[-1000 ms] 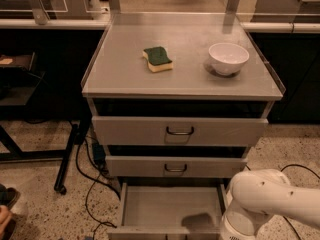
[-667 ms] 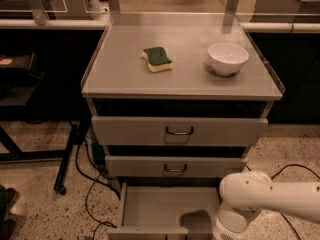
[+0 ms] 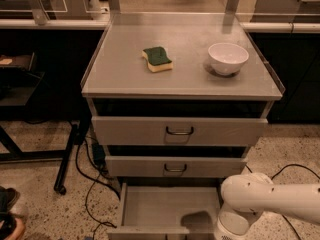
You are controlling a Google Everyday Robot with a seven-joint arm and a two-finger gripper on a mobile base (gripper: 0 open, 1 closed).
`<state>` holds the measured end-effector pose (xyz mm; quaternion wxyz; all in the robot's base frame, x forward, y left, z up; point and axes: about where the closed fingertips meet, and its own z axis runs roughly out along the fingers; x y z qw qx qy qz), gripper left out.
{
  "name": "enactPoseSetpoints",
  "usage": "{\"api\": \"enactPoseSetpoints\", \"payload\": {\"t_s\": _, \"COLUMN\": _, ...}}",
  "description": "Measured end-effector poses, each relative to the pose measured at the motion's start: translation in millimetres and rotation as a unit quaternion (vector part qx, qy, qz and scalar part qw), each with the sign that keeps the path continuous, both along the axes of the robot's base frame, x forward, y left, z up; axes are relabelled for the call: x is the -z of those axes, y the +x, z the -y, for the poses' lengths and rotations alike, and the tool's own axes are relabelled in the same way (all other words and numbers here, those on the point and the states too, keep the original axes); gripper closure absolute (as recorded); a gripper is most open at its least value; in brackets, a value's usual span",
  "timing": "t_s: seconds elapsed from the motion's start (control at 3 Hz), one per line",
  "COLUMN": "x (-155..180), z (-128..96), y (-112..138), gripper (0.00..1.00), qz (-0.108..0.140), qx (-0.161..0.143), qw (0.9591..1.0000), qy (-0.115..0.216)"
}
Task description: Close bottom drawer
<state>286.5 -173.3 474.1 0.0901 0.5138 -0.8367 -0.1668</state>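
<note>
Arm (image 3: 261, 198) overlaps bottom drawer (image 3: 162, 205); gripper below view.

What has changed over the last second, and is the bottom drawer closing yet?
The arm edged slightly left beside the bottom drawer, its end effector out of frame below. Not closing yet: the drawer stays just as open, and the sponge and bowl are unmoved.

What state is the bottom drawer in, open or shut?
Open: the bottom drawer is pulled out, showing its grey inside below the middle drawer. The end effector is out of view, past the white arm.
</note>
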Motion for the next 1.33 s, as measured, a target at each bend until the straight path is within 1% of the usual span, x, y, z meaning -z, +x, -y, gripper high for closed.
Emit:
{"api": "enactPoseSetpoints", "payload": {"t_s": 0.33, "x": 30, "z": 8, "y": 2, "gripper": 1.0, "qz": -0.022, "qx": 0.023, "qw": 0.9995, "qy": 0.001}}
{"api": "enactPoseSetpoints", "payload": {"t_s": 0.67, "x": 88, "z": 27, "y": 17, "gripper": 1.0, "qz": -0.057, "qx": 0.072, "qw": 0.9958, "qy": -0.005}}
{"api": "enactPoseSetpoints", "payload": {"t_s": 1.0, "x": 121, "z": 28, "y": 10, "gripper": 1.0, "qz": -0.086, "qx": 0.087, "qw": 0.9925, "qy": -0.001}}
{"api": "enactPoseSetpoints", "payload": {"t_s": 1.33, "x": 121, "z": 28, "y": 10, "gripper": 1.0, "qz": -0.086, "qx": 0.087, "qw": 0.9925, "qy": -0.001}}
